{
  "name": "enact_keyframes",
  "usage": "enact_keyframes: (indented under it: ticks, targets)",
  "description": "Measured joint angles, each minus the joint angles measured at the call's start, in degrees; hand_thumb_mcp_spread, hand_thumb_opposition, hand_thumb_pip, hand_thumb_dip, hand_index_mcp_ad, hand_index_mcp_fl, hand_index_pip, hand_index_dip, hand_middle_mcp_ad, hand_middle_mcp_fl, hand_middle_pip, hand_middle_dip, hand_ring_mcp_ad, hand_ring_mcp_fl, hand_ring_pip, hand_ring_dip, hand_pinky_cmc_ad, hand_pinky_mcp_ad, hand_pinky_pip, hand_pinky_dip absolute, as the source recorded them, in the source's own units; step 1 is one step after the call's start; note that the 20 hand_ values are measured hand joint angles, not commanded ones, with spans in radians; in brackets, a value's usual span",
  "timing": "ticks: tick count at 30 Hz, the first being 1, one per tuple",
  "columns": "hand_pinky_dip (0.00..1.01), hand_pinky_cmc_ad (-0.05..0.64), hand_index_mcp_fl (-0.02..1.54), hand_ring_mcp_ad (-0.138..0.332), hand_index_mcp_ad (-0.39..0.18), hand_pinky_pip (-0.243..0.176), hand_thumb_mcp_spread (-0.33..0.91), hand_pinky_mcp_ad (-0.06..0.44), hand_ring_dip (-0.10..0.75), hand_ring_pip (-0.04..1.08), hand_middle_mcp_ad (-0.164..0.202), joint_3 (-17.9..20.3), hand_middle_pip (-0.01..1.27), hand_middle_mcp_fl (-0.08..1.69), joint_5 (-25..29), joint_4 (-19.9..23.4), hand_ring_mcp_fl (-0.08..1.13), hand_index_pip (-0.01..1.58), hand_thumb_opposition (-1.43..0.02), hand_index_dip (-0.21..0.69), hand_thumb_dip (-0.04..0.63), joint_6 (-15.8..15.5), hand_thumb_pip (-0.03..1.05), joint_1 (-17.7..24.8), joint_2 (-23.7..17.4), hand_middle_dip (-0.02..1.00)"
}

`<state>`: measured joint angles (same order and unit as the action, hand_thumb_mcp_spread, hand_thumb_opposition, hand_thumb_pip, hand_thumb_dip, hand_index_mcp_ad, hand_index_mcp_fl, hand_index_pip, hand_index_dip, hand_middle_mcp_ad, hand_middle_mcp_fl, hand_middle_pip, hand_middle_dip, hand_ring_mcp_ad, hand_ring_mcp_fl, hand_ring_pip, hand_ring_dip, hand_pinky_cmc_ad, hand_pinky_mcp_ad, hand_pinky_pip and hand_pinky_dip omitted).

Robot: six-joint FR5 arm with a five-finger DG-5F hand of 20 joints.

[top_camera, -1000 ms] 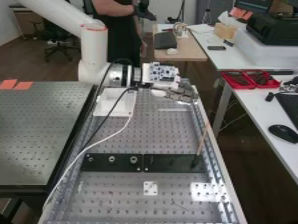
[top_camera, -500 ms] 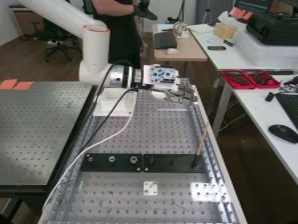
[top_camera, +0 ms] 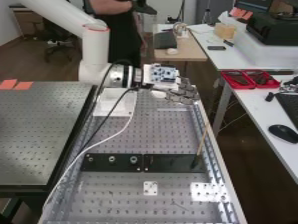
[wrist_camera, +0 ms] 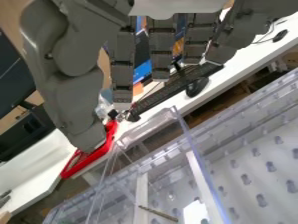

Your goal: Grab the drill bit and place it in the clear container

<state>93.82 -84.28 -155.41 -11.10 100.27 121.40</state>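
Placing seems done; withdrawal next.
Thin brown drill bit [wrist_camera: 157,213] appears inside clear plastic container [wrist_camera: 203,165]; empty hand [top_camera: 181,93], upper centre, hangs open.

The perforated counter [top_camera: 120,192] is topped with metal, by which light is reflected in bright, glossy patches. The container [wrist_camera: 207,175] is formed of clear, smooth, glossy plastic. The robot hand [top_camera: 179,94] is finished in matt grey, and the robot arm [top_camera: 94,50] in smooth white. The red trays [top_camera: 238,86] seem made of plastic.
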Motion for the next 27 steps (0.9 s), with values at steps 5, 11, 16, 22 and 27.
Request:
enact_keyframes:
  ticks: [5,11,16,22,27]
  targets:
    - [0.15,0.295,0.53,0.129,-0.131,-0.077,0.46,0.119,0.051,0.11,0.068,2.33,0.12,0.16,0.03,2.19,0.00,0.07,-0.81,0.487,0.286,-1.67,0.53,-1.04,-3.57,0.23]
    - [0.15,0.281,0.53,0.126,-0.120,-0.077,0.43,0.119,0.051,0.11,0.066,5.99,0.12,0.18,-0.07,5.51,0.00,0.05,-0.77,0.517,0.271,-6.25,0.45,-3.09,-10.34,0.23]
    - [0.15,0.278,0.53,0.147,-0.119,-0.077,0.35,0.115,0.051,0.11,0.070,8.72,0.12,0.19,-0.81,7.30,0.00,0.02,-0.75,0.545,0.227,-11.21,0.40,-5.31,-16.60,0.23]
    - [0.16,0.281,0.43,0.157,-0.101,-0.077,0.28,0.168,0.051,0.11,0.070,10.71,0.12,0.19,-2.19,7.49,0.00,0.02,-0.69,0.538,0.113,-16.85,0.34,-7.57,-23.35,0.23]
    - [0.16,0.286,0.34,0.155,-0.096,-0.077,0.23,0.190,0.051,0.11,0.068,10.82,0.12,0.15,-3.34,5.54,0.00,0.02,-0.67,0.476,0.052,-19.87,0.27,-8.60,-25.92,0.23]
